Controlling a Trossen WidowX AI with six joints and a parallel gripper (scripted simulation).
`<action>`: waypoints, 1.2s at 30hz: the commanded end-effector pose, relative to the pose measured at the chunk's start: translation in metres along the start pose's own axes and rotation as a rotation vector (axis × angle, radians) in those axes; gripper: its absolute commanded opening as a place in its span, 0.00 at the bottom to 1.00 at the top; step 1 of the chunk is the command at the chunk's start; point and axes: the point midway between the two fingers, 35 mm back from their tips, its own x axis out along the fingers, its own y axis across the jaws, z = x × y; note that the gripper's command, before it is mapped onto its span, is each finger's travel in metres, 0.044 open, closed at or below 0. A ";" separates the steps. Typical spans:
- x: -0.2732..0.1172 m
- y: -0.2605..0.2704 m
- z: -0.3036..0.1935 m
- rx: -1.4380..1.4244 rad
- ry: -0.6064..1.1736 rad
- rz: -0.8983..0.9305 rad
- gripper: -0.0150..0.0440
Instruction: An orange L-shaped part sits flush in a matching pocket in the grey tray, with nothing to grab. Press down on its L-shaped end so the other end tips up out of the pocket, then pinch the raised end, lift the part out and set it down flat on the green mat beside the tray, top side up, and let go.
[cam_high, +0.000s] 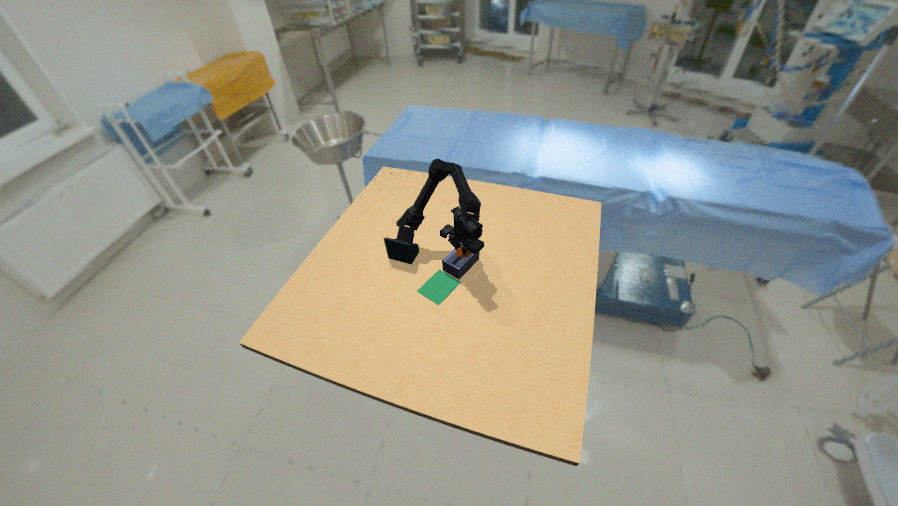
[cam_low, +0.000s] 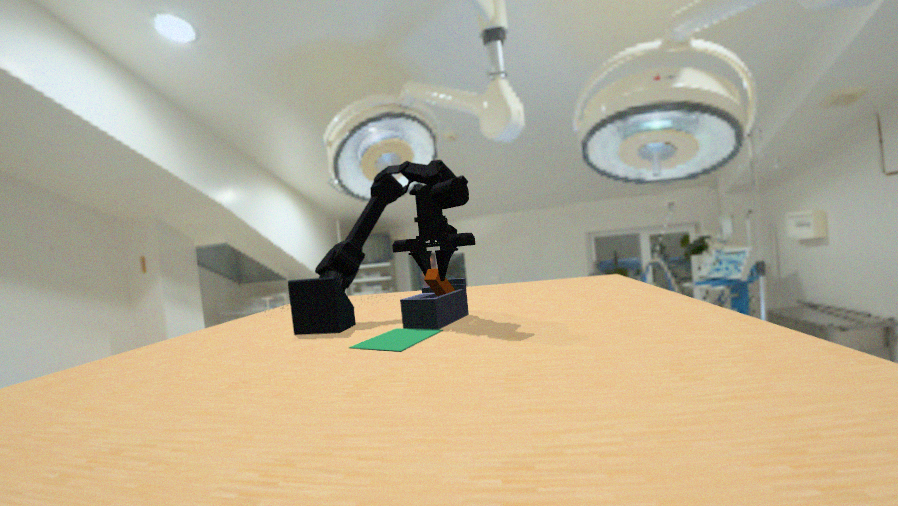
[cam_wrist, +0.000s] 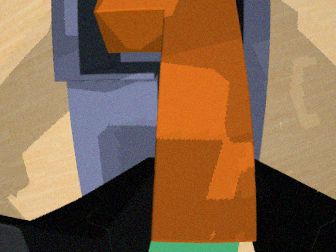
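Observation:
The orange L-shaped part (cam_high: 463, 252) (cam_low: 438, 282) (cam_wrist: 192, 100) is tilted. Its straight end, on the green mat's side, stands up above the tray, and its L-shaped end slopes down toward the pocket. My gripper (cam_low: 436, 274) (cam_wrist: 201, 170) is shut on the straight end, one finger on each side of it. Whether the lower end still touches the pocket is hidden. The grey tray (cam_high: 452, 269) (cam_low: 419, 314) (cam_wrist: 112, 107) stands below. The green mat (cam_high: 438, 289) (cam_low: 395, 340) (cam_wrist: 195, 247) lies flat beside the tray's near end, with nothing on it.
The arm's black base (cam_high: 400, 250) (cam_low: 321, 306) stands on the wooden table (cam_high: 389, 358) (cam_low: 439, 427), to the left of the tray in the top and exterior views. The tray's walls rise around the part's lower end.

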 end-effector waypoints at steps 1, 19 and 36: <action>-0.009 0.000 0.001 -0.004 -0.003 -0.001 0.25; -0.037 0.000 0.001 -0.003 -0.003 -0.001 0.25; -0.059 0.000 0.001 -0.003 -0.002 -0.001 0.25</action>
